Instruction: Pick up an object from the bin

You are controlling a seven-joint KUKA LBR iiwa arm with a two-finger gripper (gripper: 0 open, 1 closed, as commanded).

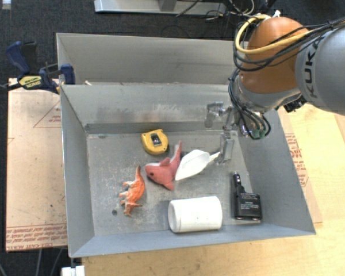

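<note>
You've got the gripper [225, 156] low in the grey metal bin [75, 171], right of centre over the floor, approx. at the narrow tip of the white scoop-shaped plastic piece [192, 164]. Can't tell from this angle whether the gripper is wide or narrow. Nothing is visibly held, so don't assume a grip.

Key relation: the white piece lies to the view's left of the gripper and a bit toward the near wall. Its long axis runs diagonally, narrow end up by the gripper, broad end down-left, where it touches or overlaps the pink shark-shaped toy [163, 173]. Whether tip and gripper actually touch, can't tell.

My read: if you go for the white piece, close across that diagonal, not along it, else it prob. slides out.

Other stuff:
- yellow round tape measure [154, 142], just behind the shark
- orange toy dinosaur [133, 193], further left
- white cylinder on its side [195, 214], by the front wall
- black rectangular device [246, 203] w/ a narrow top, on the near side of the gripper, apart from it
</note>
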